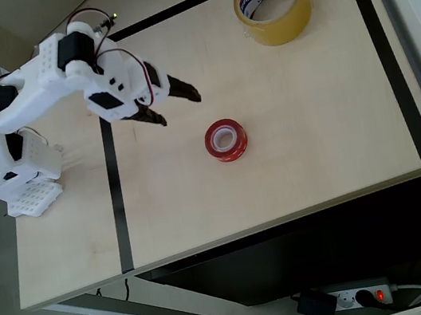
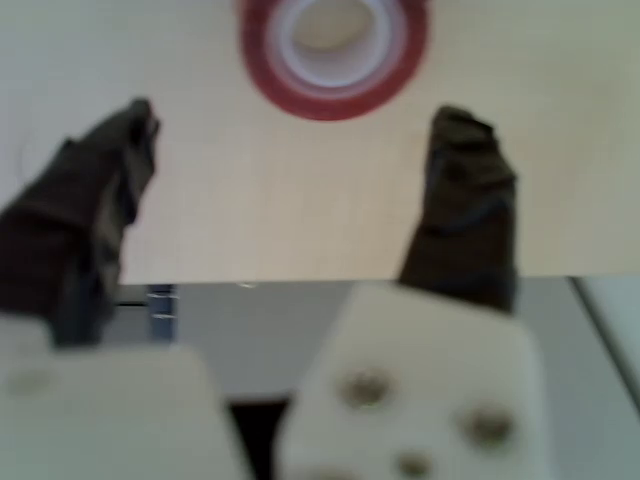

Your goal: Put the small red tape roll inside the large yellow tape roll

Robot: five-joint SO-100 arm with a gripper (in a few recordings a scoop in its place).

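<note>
Dark claw spread wide short of the small glossy red tape roll on the pale wooden table; a low approach might shove it, and the large amber-yellow tape roll sits well apart.

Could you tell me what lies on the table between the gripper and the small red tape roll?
Nothing: bare tabletop separates the open gripper from the small red tape roll in the overhead view, and likewise in the wrist view.
</note>
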